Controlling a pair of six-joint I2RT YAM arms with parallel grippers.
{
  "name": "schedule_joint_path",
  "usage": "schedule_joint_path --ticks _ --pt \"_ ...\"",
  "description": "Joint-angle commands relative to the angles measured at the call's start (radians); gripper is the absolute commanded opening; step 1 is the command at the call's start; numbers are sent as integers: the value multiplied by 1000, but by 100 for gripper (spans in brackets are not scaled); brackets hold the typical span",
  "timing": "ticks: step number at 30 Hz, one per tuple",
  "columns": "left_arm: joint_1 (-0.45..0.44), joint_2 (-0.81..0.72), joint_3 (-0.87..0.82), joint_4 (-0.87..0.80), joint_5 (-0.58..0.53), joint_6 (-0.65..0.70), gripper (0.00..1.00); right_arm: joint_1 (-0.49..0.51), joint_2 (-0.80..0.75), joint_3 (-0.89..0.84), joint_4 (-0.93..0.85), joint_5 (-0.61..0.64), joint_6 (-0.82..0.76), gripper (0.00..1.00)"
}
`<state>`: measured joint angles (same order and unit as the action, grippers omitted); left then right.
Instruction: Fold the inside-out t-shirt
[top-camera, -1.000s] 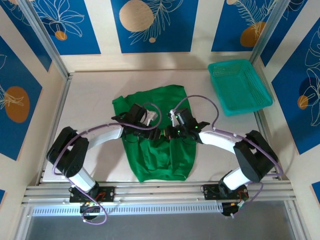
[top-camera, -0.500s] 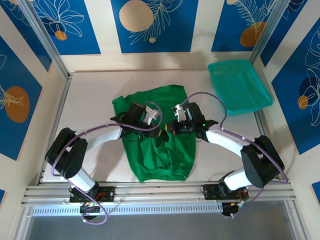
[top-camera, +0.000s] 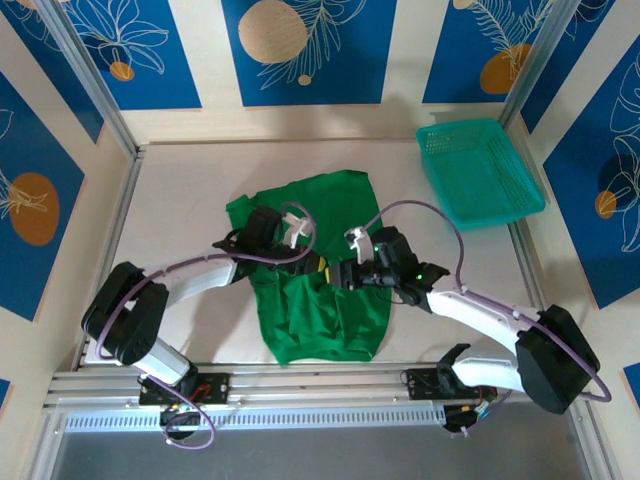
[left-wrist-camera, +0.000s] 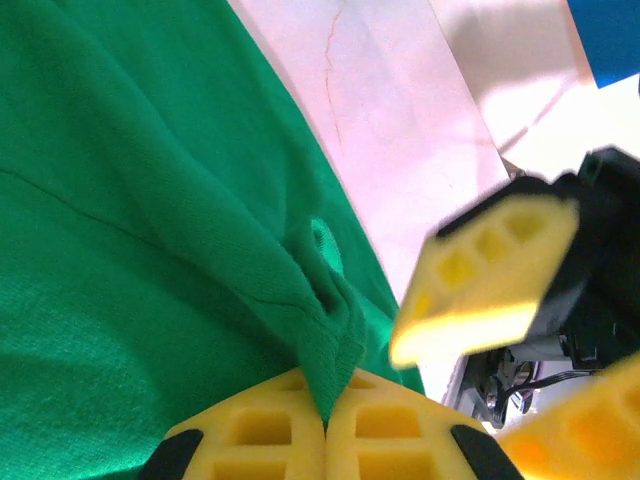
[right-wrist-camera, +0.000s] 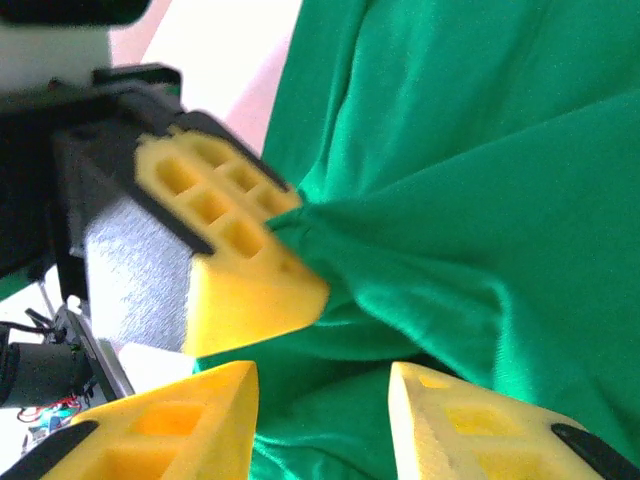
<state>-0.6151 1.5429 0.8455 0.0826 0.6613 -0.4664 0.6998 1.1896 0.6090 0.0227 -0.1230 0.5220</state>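
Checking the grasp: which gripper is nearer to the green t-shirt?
Left. The left gripper is shut on a fold of the green t-shirt; the right gripper hangs open just beside that fold, holding nothing.

Left gripper (left-wrist-camera: 325, 425), fingers pressed together, pinching a raised fold of the green t-shirt (left-wrist-camera: 150, 250); blurred right gripper (left-wrist-camera: 460, 395) just beside, over pale tabletop (left-wrist-camera: 400, 120).
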Motion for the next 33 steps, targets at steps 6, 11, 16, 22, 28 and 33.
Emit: schedule_joint_path --ticks 6,11,16,22,28,33 --pt "11 -28 -29 23 15 -18 0 44 143 34 10 240 123 51" --pt "14 4 -37 67 4 -62 0 8 238 102 35 253 170 55" --pt "18 7 -74 114 -32 -84 0 15 317 121 35 276 205 57" --pt "28 24 -132 213 -37 -138 0 77 409 148 31 322 269 56" --pt "36 32 -156 224 -46 -152 1 122 464 205 -78 455 314 21" --pt "64 12 -156 89 -113 -77 38 45 388 205 -80 226 290 0"
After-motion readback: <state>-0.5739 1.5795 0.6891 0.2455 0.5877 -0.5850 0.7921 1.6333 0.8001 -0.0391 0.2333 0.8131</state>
